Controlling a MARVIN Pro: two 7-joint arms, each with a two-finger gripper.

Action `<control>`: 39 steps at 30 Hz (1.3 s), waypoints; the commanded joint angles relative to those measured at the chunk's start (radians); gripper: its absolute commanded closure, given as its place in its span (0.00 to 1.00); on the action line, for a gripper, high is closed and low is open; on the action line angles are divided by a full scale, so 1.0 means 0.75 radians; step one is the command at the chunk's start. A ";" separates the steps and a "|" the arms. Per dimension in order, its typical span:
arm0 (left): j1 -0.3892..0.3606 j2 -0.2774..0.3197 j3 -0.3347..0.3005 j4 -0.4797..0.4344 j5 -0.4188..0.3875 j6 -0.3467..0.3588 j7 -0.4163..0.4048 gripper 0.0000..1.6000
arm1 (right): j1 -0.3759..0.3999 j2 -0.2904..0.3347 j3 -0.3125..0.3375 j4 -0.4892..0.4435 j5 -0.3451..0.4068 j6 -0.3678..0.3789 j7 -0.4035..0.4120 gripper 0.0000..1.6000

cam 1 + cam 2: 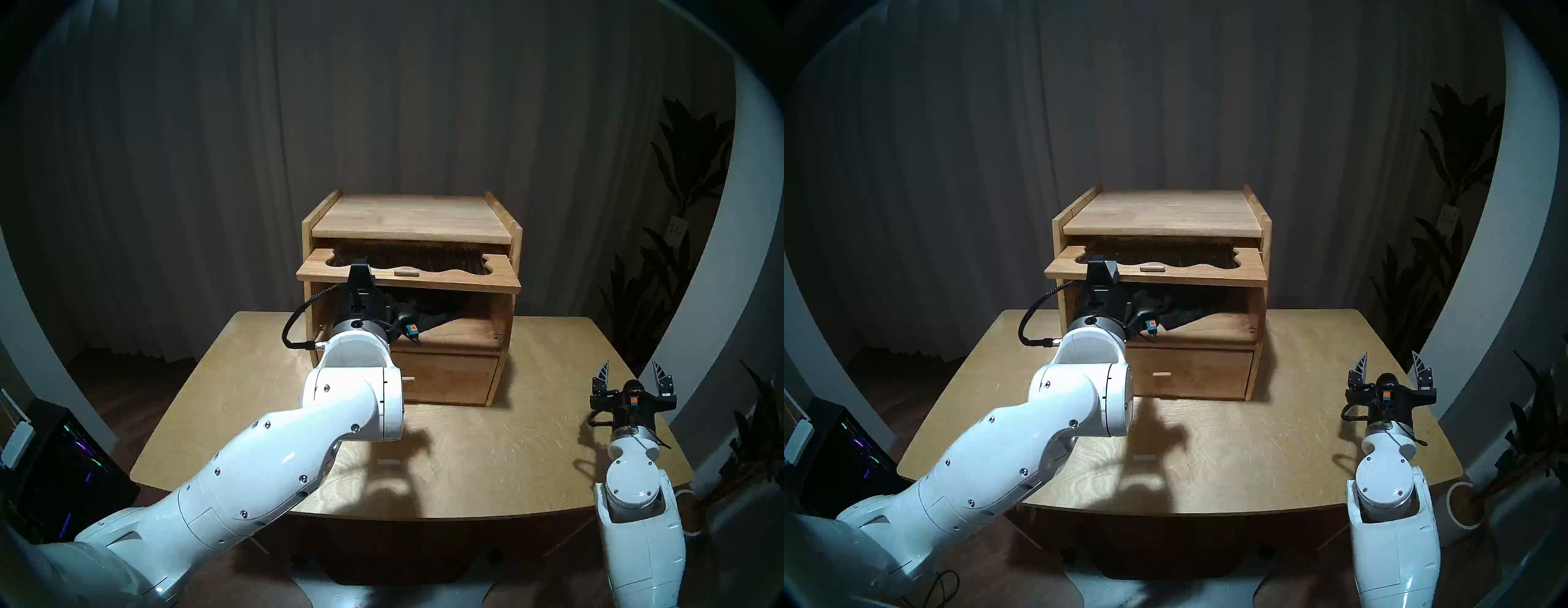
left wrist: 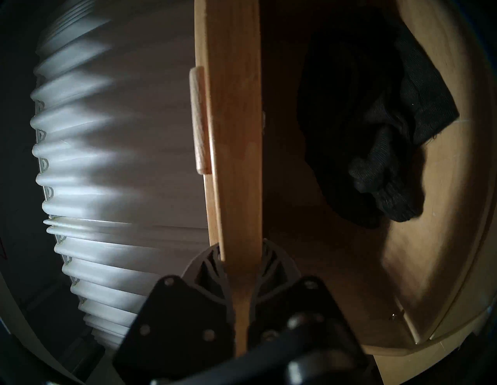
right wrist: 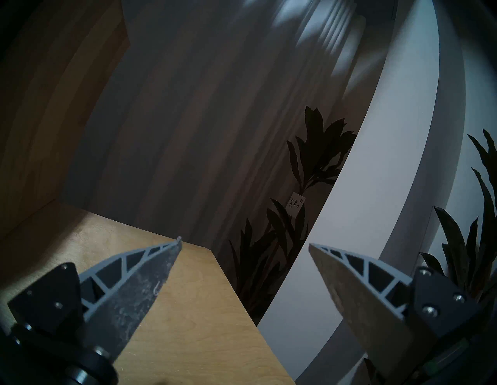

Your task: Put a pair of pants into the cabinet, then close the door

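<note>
Cabinet [image 1: 505,271] sits at the back-centre of the table [image 1: 488,458], its upper compartment open. The door [image 1: 466,278] is raised to roughly level and sticks out toward the robot like a shelf, partly slid under the top board, w/ its wavy-edged dark ribbed window facing up and the small wooden knob [image 1: 406,271] on the front edge. Left gripper [image 2: 240,255] is clamped on the door's front edge, left of the knob: in the left wrist view the wooden panel [image 2: 236,134] runs straight between the two grey fingers [image 2: 208,264], one pressed on each face, and the knob [image 2: 198,121] shows further along the same edge. The pair of pants [image 2: 376,129] lies bunched inside the upper compartment, dark fabric w/ a ribbed cuff or waistband end toward the opening (too dark in there to say which end it is); from the head cam it shows as a dark heap [image 1: 441,308] on the compartment floor, behind the left wrist. Lower drawer [image 1: 449,378] is shut. Right gripper [image 1: 629,373] hangs over the table's right side, well apart from the cabinet, jaws spread wide and holding nothing; its wrist view shows both fingers [image 3: 139,285] far apart over the table corner, w/ a plant [image 3: 312,172] and curtain [image 3: 188,107] beyond.
</note>
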 commanded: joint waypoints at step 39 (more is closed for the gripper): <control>0.189 0.046 0.202 -0.305 0.275 0.031 -0.079 1.00 | 0.020 0.018 -0.066 0.018 -0.002 -0.023 0.039 0.00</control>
